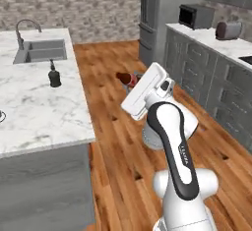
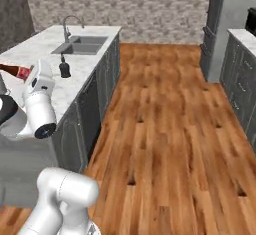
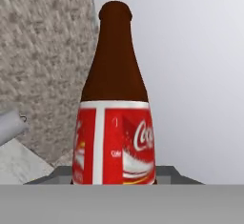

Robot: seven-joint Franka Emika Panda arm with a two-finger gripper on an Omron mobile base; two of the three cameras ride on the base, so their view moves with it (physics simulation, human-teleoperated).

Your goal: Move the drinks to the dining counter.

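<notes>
Hand view, dark brown bottle [image 3: 114, 118] with red-and-white label, narrow neck, clenched in the claw [image 3: 114, 182].

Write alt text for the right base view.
The white arm's pincer holds a brown red-labelled bottle tilted above the marble island counter. A squat black bottle stands near the inset sink; wood floor stretches to the right.

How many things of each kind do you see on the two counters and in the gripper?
Bottles: 2, black bottle on the island, brown bottle in the gripper
Faucet: 1
Sink: 1
Microwave: 1
Toaster: 1
Total: 6
</notes>
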